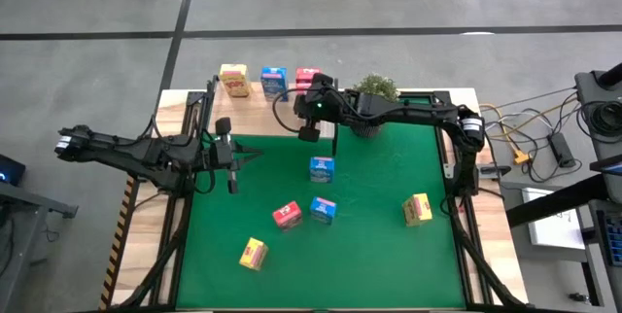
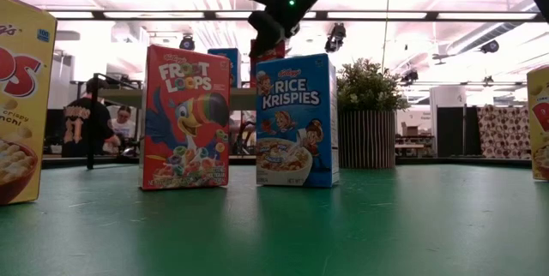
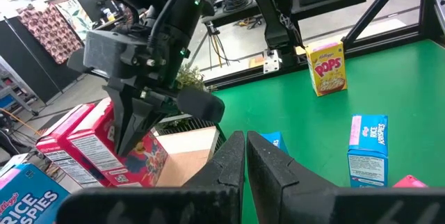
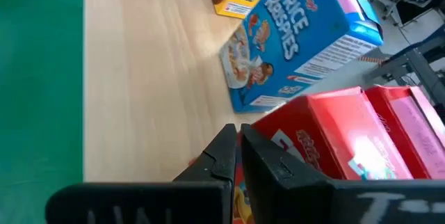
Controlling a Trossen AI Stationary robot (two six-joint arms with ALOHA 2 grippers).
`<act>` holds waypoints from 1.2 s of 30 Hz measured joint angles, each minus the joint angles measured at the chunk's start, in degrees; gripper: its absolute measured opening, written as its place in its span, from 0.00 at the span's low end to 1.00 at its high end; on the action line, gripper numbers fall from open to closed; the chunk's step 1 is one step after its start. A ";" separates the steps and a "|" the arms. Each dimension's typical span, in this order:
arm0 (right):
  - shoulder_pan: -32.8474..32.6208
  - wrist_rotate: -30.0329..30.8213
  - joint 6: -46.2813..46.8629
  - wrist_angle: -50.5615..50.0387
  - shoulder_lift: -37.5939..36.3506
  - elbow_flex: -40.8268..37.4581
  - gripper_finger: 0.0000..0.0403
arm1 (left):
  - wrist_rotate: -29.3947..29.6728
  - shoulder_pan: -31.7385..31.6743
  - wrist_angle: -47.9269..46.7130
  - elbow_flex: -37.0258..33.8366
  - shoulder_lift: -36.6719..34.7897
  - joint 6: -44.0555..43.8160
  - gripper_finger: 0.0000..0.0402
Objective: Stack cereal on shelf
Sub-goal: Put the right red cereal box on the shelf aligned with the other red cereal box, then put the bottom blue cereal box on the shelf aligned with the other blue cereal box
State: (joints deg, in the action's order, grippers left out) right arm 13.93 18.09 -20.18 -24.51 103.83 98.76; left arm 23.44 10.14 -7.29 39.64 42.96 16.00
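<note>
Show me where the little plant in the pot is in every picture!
High view: the potted plant is at the green mat's far edge, right of the shelf.
Low view: far back, right of the Rice Krispies box.
Left wrist view: only its leaves show, behind the right hand.
Right wrist view: not in it.
Shared landmark: the light-wood shelf.

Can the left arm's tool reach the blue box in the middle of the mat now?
Probably yes: the left tool hovers over bare mat, with nothing between it and the blue box.
</note>
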 joint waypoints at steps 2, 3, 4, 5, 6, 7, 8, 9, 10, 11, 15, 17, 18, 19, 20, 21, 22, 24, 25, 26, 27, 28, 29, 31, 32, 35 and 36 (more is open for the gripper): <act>0.18 0.00 0.00 0.00 0.15 0.00 0.03 | 0.00 0.01 0.00 0.00 0.00 -0.01 0.00; 0.21 -0.02 0.00 0.02 0.29 0.00 0.03 | -0.01 -0.01 0.00 0.00 -0.01 -0.01 0.00; 0.26 -0.02 0.00 0.06 0.45 0.00 0.03 | 0.00 0.01 0.00 0.00 0.00 0.01 0.00; 0.29 -0.03 0.00 0.06 0.56 0.00 0.03 | 0.00 0.00 0.00 0.00 -0.01 0.01 0.00; 0.35 -0.06 -0.01 -0.04 0.68 -0.01 0.03 | -0.01 0.00 0.00 -0.01 -0.01 0.00 0.00; 0.35 -0.05 -0.14 -0.03 0.84 -0.02 0.03 | -0.02 0.00 0.00 0.00 0.00 0.00 0.00; 0.35 -0.07 -0.28 -0.02 0.87 -0.02 0.03 | 0.00 -0.01 0.00 0.00 0.00 0.00 0.00; 0.34 -0.07 -0.37 -0.10 0.87 -0.02 0.03 | -0.02 0.01 0.00 0.00 0.00 -0.01 0.00; 0.26 -0.04 -0.37 -0.10 0.87 -0.02 0.03 | -0.02 -0.01 -0.02 0.00 0.00 -0.01 0.00; 0.09 -0.02 -0.37 -0.10 0.87 -0.02 0.03 | -0.02 -0.01 0.00 0.00 0.00 0.01 0.00; -1.52 -0.02 0.06 -1.30 0.51 -0.02 0.03 | 0.00 0.00 0.00 0.00 0.00 0.01 0.00; -2.78 -0.09 0.73 -2.97 -0.20 0.20 0.03 | -0.02 0.01 -0.02 0.00 -0.01 0.00 0.00; -3.53 -0.09 1.09 -3.42 -0.58 0.27 0.03 | -0.02 -0.01 -0.01 0.00 0.00 -0.01 0.00; -4.30 -0.11 1.62 -3.98 -1.12 0.28 0.03 | 0.00 0.01 0.02 0.00 0.00 -0.05 0.00; -5.10 -0.09 2.43 -5.16 -1.50 0.31 0.03 | -0.02 0.01 -0.04 0.00 0.00 -0.32 0.00; -5.97 -0.09 3.06 -6.22 -1.85 0.31 0.03 | -0.02 0.01 -0.03 0.00 0.00 -0.60 0.00; -6.79 -0.15 3.92 -7.34 -2.27 0.31 0.03 | -0.02 -0.01 0.00 0.00 0.00 -1.00 0.00; -8.55 -0.46 5.60 -10.37 -3.06 0.31 0.03 | -0.02 0.01 -0.10 0.00 0.00 -1.93 0.00; -9.38 -0.76 6.35 -11.66 -3.46 0.31 0.03 | -0.03 0.00 -0.04 0.00 -0.01 -2.40 0.00; -10.32 -1.00 7.39 -12.87 -3.87 0.33 0.03 | -0.04 0.01 -0.07 0.00 0.00 -3.03 0.00; -11.06 -1.90 8.31 -14.25 -4.24 0.33 0.03 | -0.04 0.00 -0.06 0.00 -0.01 -3.74 0.00; -11.93 -2.67 9.07 -15.65 -4.48 0.33 0.03 | -0.07 0.01 -0.02 0.00 0.00 -4.47 0.00; -12.79 -3.62 9.97 -17.01 -4.56 0.33 0.03 | -0.09 -0.01 -0.05 0.00 0.00 -5.30 0.00; -14.45 -5.34 11.09 -19.57 -4.70 0.26 0.03 | -0.15 -0.01 -0.07 0.00 0.00 -7.13 0.00; -15.28 -5.73 11.54 -20.59 -4.72 -0.04 0.03 | -0.15 -0.01 -0.18 0.00 0.00 -8.12 0.00; -17.95 -6.08 12.96 -21.57 -5.33 -1.86 0.03 | -0.17 0.00 -0.40 0.00 0.03 -11.35 0.00; -18.74 -6.05 13.38 -21.50 -5.66 -2.71 0.03 | -0.22 0.01 -0.36 0.00 0.26 -12.53 0.00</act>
State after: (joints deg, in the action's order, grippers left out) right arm -4.81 12.04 -6.81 -46.01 98.17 96.05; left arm 23.22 10.15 -7.65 39.64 43.22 3.47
